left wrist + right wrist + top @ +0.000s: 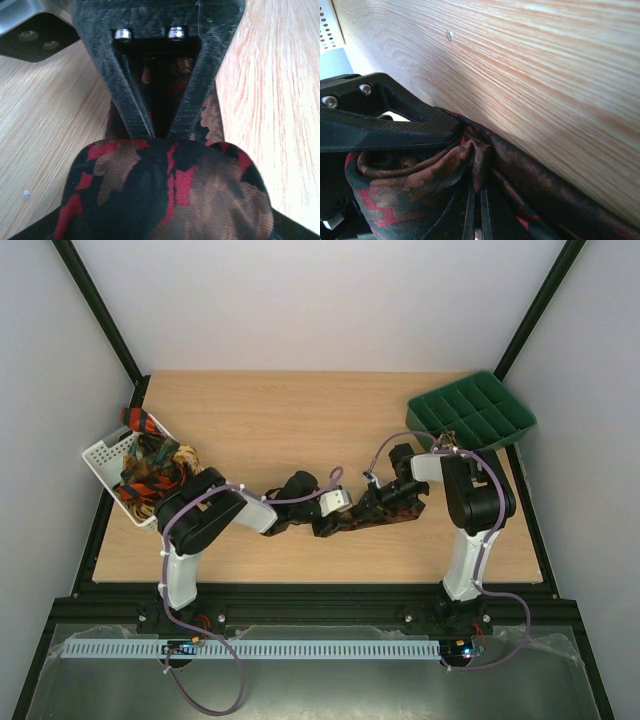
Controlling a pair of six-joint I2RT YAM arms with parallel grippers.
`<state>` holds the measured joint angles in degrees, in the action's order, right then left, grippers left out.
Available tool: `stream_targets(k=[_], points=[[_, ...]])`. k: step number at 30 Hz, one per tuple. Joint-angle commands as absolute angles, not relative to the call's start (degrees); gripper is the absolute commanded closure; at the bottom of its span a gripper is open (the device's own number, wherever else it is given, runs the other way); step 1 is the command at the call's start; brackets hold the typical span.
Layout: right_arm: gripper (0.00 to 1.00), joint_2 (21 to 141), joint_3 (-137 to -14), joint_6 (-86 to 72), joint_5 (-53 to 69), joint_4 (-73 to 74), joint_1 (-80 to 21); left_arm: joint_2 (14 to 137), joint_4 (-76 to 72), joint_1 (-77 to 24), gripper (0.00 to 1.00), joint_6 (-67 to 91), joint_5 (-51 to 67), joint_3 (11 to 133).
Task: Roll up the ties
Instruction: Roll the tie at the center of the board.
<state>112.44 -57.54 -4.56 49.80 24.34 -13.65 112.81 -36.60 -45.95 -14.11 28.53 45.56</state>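
Brown-and-red fabric, the dark tie (372,512), lies at the centre of the worktop (300,420) between both arms. Its wrist view shows the right claw (470,160) clamped on a bunched fold. The left claw (161,132) straddles the tie; whether it grips cannot be told. The top view shows the white basket (100,455) of other ties (150,468) at left and the green tray (475,415) at upper right.

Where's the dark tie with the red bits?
In the top view, the dark tie lies mid-table between the left fingers and right fingers, with the white basket far left and green tray back right.
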Motion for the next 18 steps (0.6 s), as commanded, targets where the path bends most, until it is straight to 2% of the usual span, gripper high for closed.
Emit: stream_targets(k=[1,3,6,13,18], points=[[0.98,115.91,-55.82,-4.96,37.93,25.27,-14.83,114.24,-34.30,-46.88,0.51,-16.17,28.19,47.55],[0.92,114.72,-56.09,-4.47,37.94,25.93,-14.39,113.90,-31.86,-46.27,0.62,-18.98,27.32,46.52],[0.77,111.47,-56.32,-3.60,39.24,26.93,-12.97,112.99,-29.01,-44.80,0.69,-22.57,27.02,43.58],[0.51,100.72,-55.10,-4.75,48.69,26.40,-12.90,111.91,-25.09,-43.68,0.70,-26.12,26.31,41.30],[0.48,101.29,-54.46,-7.84,50.84,23.11,-15.93,112.28,-25.14,-43.76,0.68,-25.26,27.21,41.82]])
